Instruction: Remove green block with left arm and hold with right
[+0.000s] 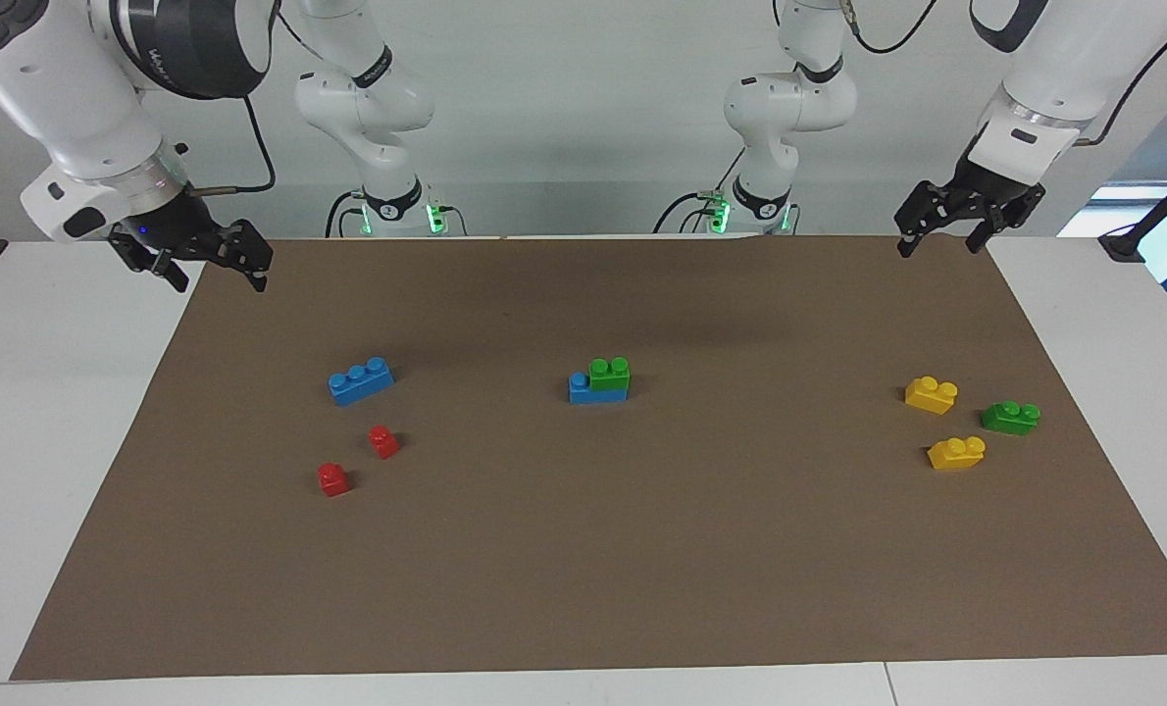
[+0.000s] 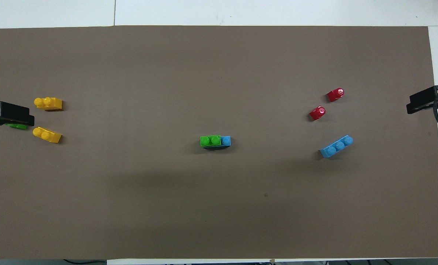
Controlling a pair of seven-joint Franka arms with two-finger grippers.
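Note:
The green block (image 1: 609,375) (image 2: 210,141) is a bright two-stud brick stacked on a longer blue brick (image 1: 595,390) (image 2: 225,141) in the middle of the brown mat. My left gripper (image 1: 941,245) hangs open and empty in the air over the middle of the mat's edge at the left arm's end, well away from the stack. My right gripper (image 1: 221,279) hangs open and empty over the middle of the mat's edge at the right arm's end. In the overhead view only the tips of the left gripper (image 2: 5,114) and the right gripper (image 2: 425,103) show at the edges.
A darker green brick (image 1: 1010,417) and two yellow bricks (image 1: 931,393) (image 1: 956,452) lie toward the left arm's end. A blue three-stud brick (image 1: 360,380) and two small red bricks (image 1: 383,441) (image 1: 333,479) lie toward the right arm's end.

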